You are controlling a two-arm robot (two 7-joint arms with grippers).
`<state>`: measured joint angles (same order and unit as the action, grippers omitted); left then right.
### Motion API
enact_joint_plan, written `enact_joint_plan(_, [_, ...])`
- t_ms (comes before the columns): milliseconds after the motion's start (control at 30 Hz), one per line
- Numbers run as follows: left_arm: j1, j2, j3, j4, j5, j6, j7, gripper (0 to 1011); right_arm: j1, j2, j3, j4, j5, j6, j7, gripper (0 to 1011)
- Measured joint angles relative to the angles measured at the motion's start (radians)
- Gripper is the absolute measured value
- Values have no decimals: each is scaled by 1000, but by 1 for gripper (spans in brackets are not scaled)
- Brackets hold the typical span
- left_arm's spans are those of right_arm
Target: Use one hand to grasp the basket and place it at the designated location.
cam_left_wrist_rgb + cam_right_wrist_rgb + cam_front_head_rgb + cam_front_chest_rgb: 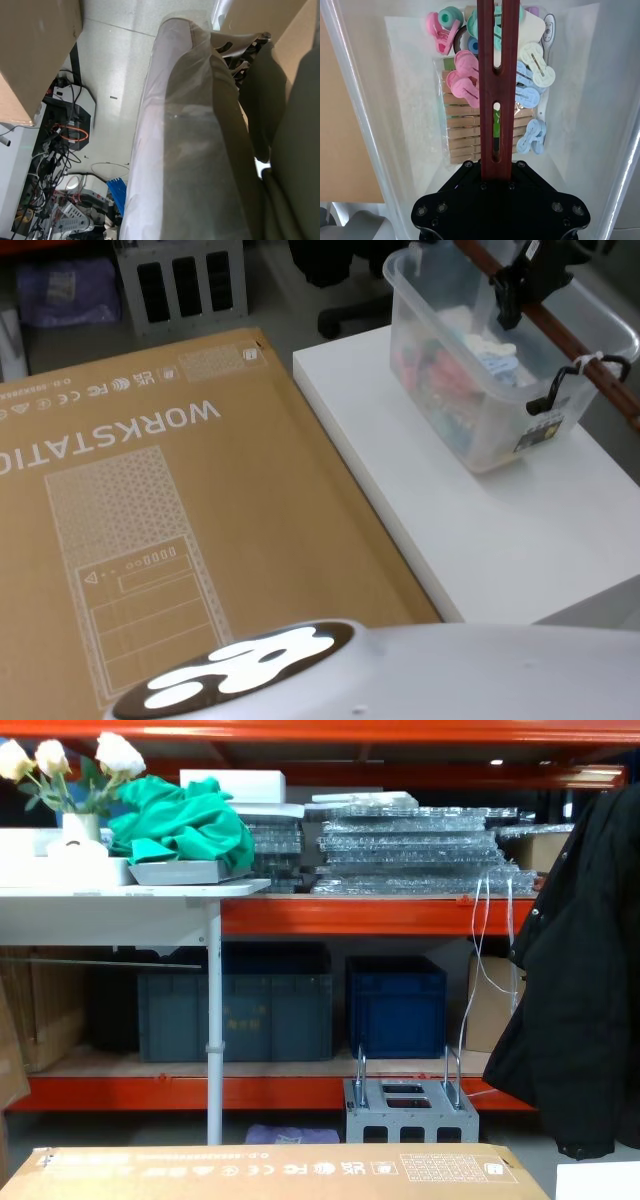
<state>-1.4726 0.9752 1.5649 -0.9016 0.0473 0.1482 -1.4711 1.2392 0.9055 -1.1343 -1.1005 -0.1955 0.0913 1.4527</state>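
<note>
where the head view looks down, the basket (480, 390) sits on the white table (520, 540), its handle (565, 335) running back to front; beside it lies a cardboard box (180, 520). the right gripper (520, 285) reaches down, clenched on that bar. the right wrist view shows clothespins (490, 100) below.
</note>
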Motion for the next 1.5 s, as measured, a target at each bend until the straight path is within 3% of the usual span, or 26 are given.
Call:
enact_joint_plan(600, [0,0,0,0,0,0,0,0,-45,-30,18,19,2,-30,20,0])
enact_joint_plan(1200, [0,0,0,0,0,0,0,0,-77,-51,5,28,-39,6,41,4])
enact_joint_plan(1500, [0,0,0,0,0,0,0,0,-76,-50,14,28,-39,12,38,212])
